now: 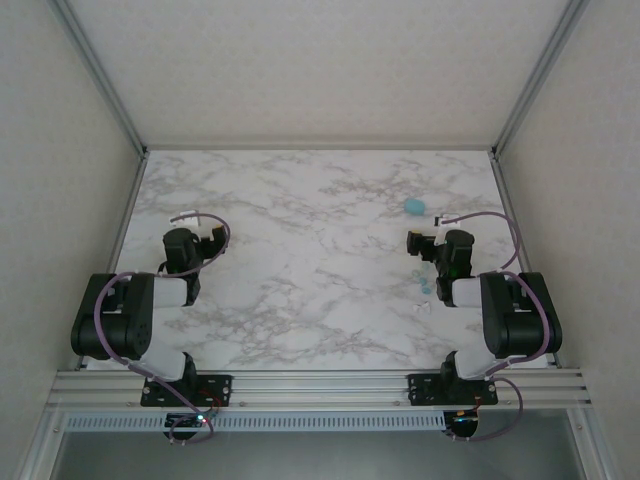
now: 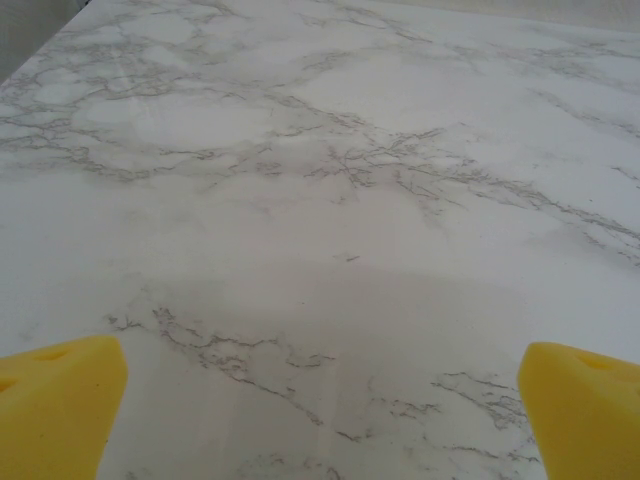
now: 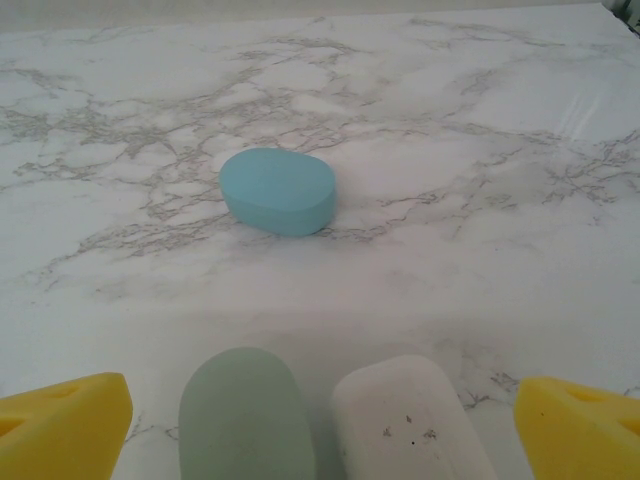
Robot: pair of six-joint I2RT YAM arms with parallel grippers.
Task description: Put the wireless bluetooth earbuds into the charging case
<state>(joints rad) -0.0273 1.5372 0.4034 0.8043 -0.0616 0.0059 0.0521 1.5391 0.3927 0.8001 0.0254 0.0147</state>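
Note:
The charging case [image 1: 413,206] is a light-blue oval pebble, lying shut on the marble at the back right. In the right wrist view the case [image 3: 278,190] lies ahead, slightly left of centre. My right gripper [image 1: 418,241] stands just short of it, open [image 3: 322,395], holding nothing. Two tiny teal earbuds [image 1: 425,286] lie beside the right forearm, nearer the table's front. A pale green rounded piece [image 3: 245,415] and a white rounded piece [image 3: 405,420] sit close up between the right fingers; I cannot tell what they are. My left gripper [image 1: 203,236] hangs open [image 2: 320,370] over bare marble.
A small white bit [image 1: 421,306] lies just in front of the earbuds. Aluminium frame posts [image 1: 118,110] and pale walls close in the table [image 1: 300,260] on the left, right and back. The arm bases are bolted to a rail [image 1: 320,385] at the near edge.

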